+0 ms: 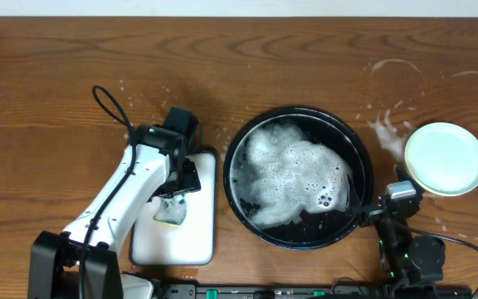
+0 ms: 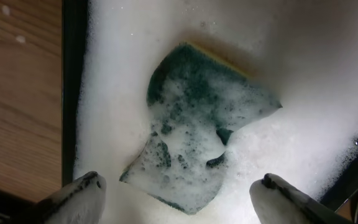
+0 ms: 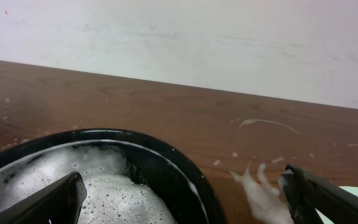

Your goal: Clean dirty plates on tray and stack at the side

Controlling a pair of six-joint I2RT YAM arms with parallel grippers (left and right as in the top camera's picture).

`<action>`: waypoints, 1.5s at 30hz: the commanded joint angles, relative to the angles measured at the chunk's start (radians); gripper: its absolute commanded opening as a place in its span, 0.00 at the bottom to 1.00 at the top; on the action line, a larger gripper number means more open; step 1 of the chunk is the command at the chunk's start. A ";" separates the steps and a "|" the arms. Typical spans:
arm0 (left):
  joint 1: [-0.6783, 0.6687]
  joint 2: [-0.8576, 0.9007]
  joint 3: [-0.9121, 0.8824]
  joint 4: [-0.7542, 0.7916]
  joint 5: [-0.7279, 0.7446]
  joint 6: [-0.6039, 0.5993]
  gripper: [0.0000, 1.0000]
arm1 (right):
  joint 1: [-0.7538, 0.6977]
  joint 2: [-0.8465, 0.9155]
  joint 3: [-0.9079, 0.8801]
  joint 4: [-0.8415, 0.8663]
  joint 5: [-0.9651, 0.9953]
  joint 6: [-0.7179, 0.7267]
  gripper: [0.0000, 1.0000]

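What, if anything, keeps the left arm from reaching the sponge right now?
Probably nothing, so likely yes: the left fingers hang open straight above the sponge, lying foamy in the white tray, with nothing between them.

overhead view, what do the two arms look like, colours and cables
The left arm has white shells with black joints, a looping black cable and a green light. The right arm is black with a silver wrist block.
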 commanded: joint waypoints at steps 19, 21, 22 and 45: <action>-0.016 -0.433 -0.132 0.313 -0.065 0.054 0.82 | 0.009 -0.007 -0.002 -0.003 0.012 0.005 0.99; -0.003 -0.570 -0.219 0.476 -0.065 0.095 0.82 | 0.009 -0.007 -0.002 -0.003 0.012 0.006 0.99; 0.010 -0.641 -0.269 0.543 -0.065 0.106 0.82 | 0.009 -0.007 -0.002 -0.003 0.012 0.006 0.99; 0.242 -1.517 -0.991 1.014 -0.061 0.097 0.82 | 0.009 -0.007 -0.002 -0.003 0.012 0.006 0.99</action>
